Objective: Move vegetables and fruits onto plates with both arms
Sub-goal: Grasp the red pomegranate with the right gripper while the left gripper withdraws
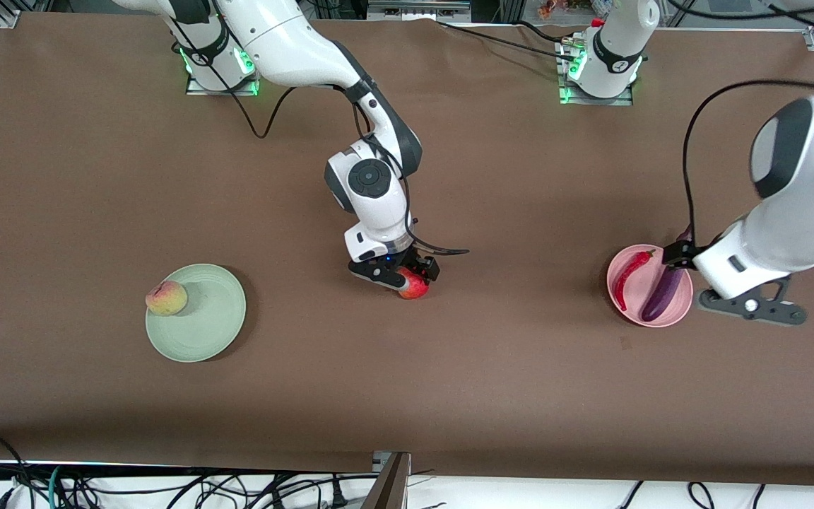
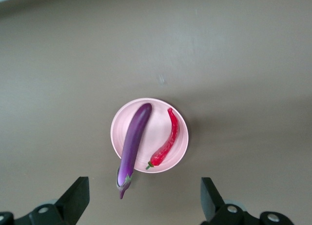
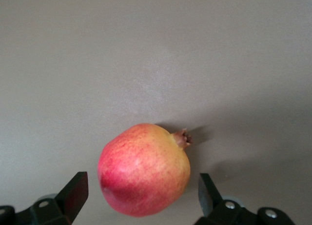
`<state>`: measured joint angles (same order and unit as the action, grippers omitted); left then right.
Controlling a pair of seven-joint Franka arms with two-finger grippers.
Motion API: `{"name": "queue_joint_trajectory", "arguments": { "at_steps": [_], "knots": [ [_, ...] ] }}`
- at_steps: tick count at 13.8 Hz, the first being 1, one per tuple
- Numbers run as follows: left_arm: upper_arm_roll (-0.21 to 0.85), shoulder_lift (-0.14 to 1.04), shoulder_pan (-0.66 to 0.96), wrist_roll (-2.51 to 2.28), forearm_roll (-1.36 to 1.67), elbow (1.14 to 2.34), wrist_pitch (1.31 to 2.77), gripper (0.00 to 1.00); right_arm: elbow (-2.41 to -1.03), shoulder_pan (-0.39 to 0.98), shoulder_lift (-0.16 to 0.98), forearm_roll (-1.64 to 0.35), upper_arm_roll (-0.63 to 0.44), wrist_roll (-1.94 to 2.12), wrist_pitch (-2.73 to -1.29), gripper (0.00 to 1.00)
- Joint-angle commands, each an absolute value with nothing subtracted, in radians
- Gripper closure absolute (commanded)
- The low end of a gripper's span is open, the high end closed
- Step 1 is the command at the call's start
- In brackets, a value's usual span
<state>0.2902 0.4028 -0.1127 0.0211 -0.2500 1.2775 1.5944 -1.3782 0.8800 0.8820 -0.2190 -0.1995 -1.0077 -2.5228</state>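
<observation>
The shiny red fruit (image 1: 414, 286) lies on the table midway between the plates. My right gripper (image 1: 408, 278) is low over it and open, a finger on each side, not touching; the right wrist view shows the fruit (image 3: 144, 169) between the open fingers (image 3: 73, 195). The peach (image 1: 166, 297) sits on the mint green plate (image 1: 202, 329). The purple eggplant (image 1: 665, 291) and the red chili (image 1: 629, 277) lie in the pink plate (image 1: 675, 312). My left gripper (image 1: 680, 254) hangs open and empty high over that plate (image 2: 156, 122); the eggplant (image 2: 132, 144) overhangs its rim beside the chili (image 2: 165, 146).
The brown table cover runs bare between the two plates and toward the front camera. The arm bases stand at the table's edge farthest from that camera. Cables hang past the edge nearest to it.
</observation>
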Motion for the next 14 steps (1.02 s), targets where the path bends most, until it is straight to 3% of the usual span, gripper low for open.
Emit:
{"name": "queue_joint_trajectory", "arguments": {
  "at_steps": [1, 2, 3, 5, 7, 9, 11, 14],
  "knots": [
    [0.273, 0.342, -0.127, 0.005, -0.174, 1.215, 1.514, 0.0, -1.362, 0.894, 0.905, -0.201, -0.21, -1.022, -2.543, 0.0],
    [0.258, 0.344, -0.133, -0.001, -0.129, 1.18, 1.488, 0.0, -1.362, 0.894, 0.907, -0.201, -0.212, -1.02, -2.545, 0.02],
    [0.203, 0.316, -0.118, -0.002, -0.121, 1.207, 1.5, 0.0, -1.362, 0.894, 0.908, -0.195, -0.212, -1.019, -2.545, 0.13],
    [0.131, 0.18, -0.057, -0.009, -0.076, 1.38, 1.535, 0.0, -1.362, 0.893, 0.91, -0.166, -0.21, -1.019, -2.569, 0.39],
    [0.039, 0.009, 0.007, -0.006, -0.016, 1.625, 1.699, 0.0, -1.362, 0.893, 0.913, -0.166, -0.212, -1.012, -2.574, 0.6],
    [0.038, -0.089, 0.014, -0.012, -0.015, 1.784, 1.743, 0.0, -1.362, 0.89, 0.899, -0.164, -0.218, -1.003, -2.565, 0.61],
    [0.038, -0.065, 0.011, -0.008, -0.015, 1.764, 1.688, 0.0, -1.365, 0.882, 0.862, -0.163, -0.235, -0.959, -2.515, 0.61],
    [0.048, -0.043, 0.021, -0.009, -0.038, 1.721, 1.681, 0.0, -1.364, 0.813, 0.787, -0.182, -0.249, -0.795, -2.32, 0.61]
  ]
}}
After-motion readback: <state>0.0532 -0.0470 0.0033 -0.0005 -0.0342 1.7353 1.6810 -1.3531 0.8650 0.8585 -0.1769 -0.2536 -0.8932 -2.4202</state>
